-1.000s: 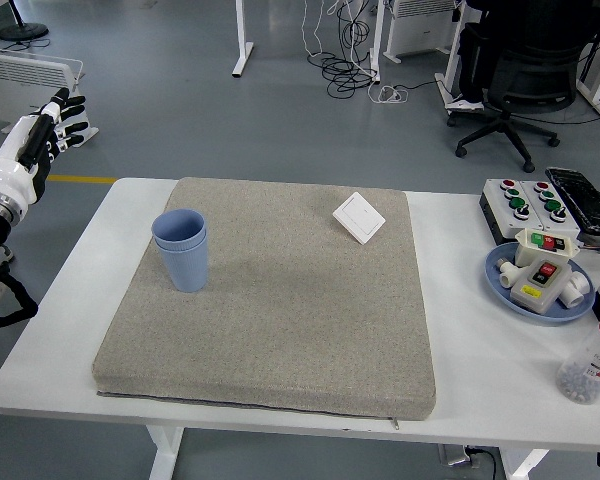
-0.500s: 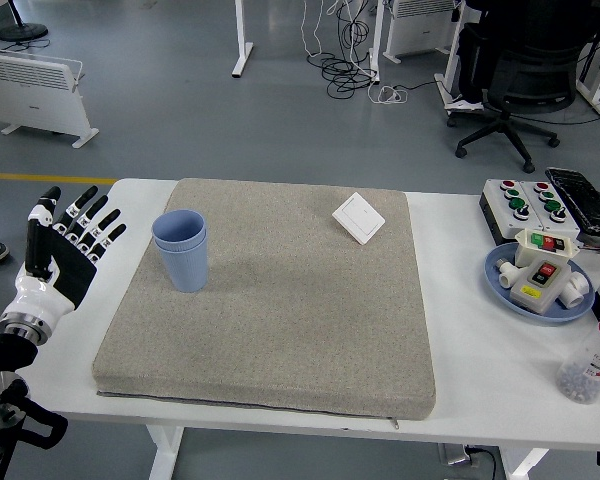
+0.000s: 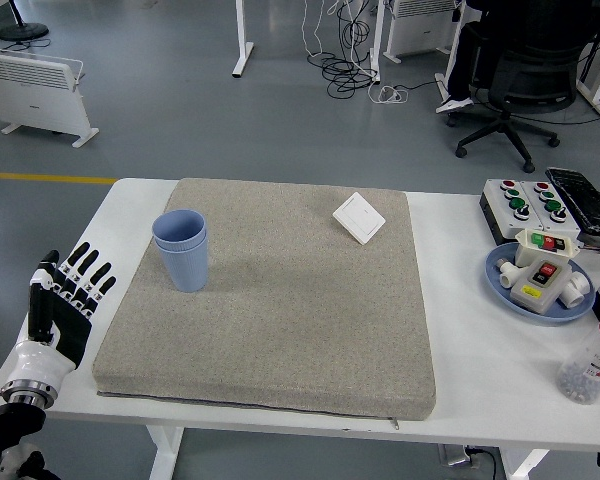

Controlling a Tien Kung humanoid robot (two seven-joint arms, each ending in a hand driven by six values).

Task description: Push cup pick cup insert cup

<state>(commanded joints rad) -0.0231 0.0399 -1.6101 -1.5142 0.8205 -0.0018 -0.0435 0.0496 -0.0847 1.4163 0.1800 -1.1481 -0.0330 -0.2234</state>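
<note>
Two light blue cups (image 3: 183, 248) stand upright, one nested inside the other, on the left part of the grey mat (image 3: 280, 320). My left hand (image 3: 65, 300) is low at the table's left edge, fingers spread and empty, well to the left of and below the cups. My right hand is out of view.
A white switch plate (image 3: 359, 217) lies at the mat's far right. On the table's right are a button box (image 3: 525, 203), a blue plate of parts (image 3: 540, 281), a black device (image 3: 583, 198) and a clear bottle (image 3: 592, 362). An office chair (image 3: 515, 90) stands behind.
My left hand has dropped from high at the far left down toward the table's near left edge. The cups have not moved.
</note>
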